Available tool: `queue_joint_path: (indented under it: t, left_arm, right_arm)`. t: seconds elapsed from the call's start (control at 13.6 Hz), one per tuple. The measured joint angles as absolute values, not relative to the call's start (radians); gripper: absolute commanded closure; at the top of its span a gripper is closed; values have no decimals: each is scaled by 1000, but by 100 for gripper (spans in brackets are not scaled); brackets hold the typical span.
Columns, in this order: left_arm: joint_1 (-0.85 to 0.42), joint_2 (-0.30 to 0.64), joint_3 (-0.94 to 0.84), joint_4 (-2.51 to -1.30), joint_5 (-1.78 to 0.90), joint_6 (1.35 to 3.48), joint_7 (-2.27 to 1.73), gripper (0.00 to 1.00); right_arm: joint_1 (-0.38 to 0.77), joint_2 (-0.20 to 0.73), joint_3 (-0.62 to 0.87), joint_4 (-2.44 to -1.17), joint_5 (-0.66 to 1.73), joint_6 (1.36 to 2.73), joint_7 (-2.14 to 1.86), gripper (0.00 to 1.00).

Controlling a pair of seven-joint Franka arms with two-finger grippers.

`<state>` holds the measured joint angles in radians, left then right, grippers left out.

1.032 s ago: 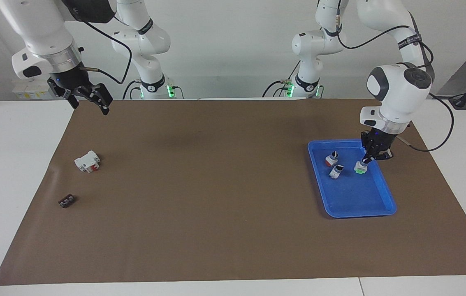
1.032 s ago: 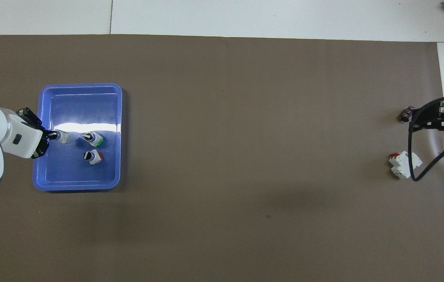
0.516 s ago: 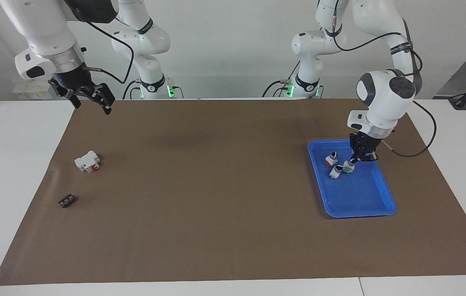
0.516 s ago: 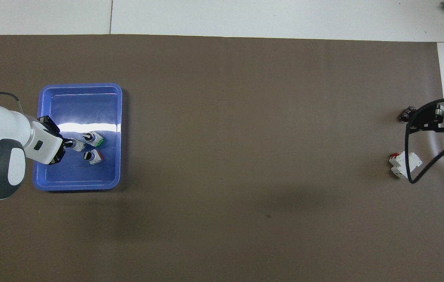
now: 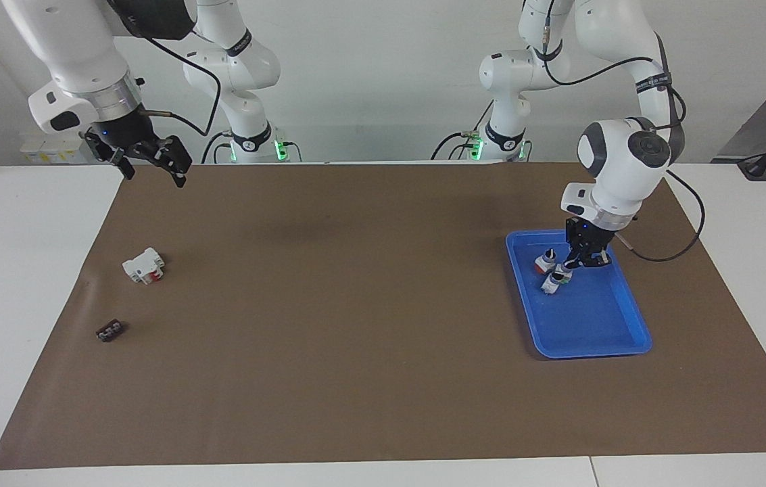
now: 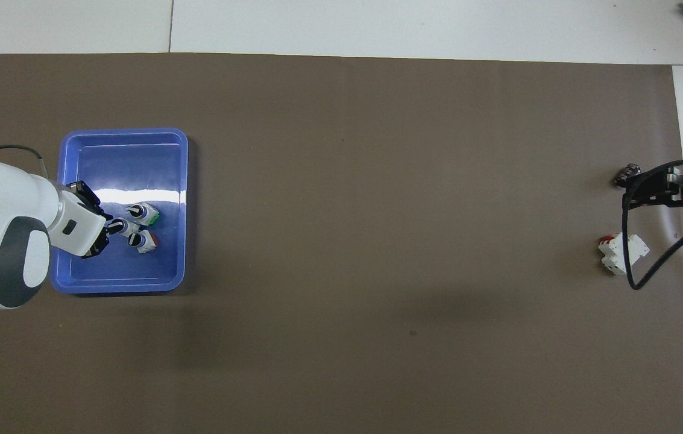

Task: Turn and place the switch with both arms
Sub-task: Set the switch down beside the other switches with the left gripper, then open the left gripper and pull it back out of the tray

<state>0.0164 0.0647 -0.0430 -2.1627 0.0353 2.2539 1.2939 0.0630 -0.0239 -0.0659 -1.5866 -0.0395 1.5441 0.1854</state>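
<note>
Three small selector switches in a blue plastic tray, rounded at the corners and glossy, at the left arm's end of a brown paper-like mat. Clamped by its black knob end in the left gripper: the switch, white-grey body with a bright green base. Long axis tilted, knob end up toward the left arm's end of the table, green base down toward the right arm's end. Low over the tray floor; cannot tell whether touching it. Sits between the other two and close to both: a knob switch with a red base nearer the robots, a second green-based switch farther from them, each with its round black-and-white knob face tipped upward.

Raised and waiting over the mat's edge at the right arm's end: the right gripper, black fingers spread apart, nothing between them. On the mat at that end, well apart from the tray: a white blocky unit with a red part, and farther from the robots a tiny black ribbed piece. Smooth white tabletop around the mat.
</note>
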Motion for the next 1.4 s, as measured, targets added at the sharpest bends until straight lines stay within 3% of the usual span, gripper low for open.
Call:
queue_joint_path:
  t: [1.03, 1.4]
  left_arm:
    - [12, -19, -47, -2145, 35, 2096, 528, 1]
    - [-4, -49, -60, -1986, 35, 1932, 333, 1]
  right_arm:
    - [73, -38, -64, -1585, -13, 1502, 185, 0]
    - [74, -40, -63, -1585, -13, 1502, 185, 0]
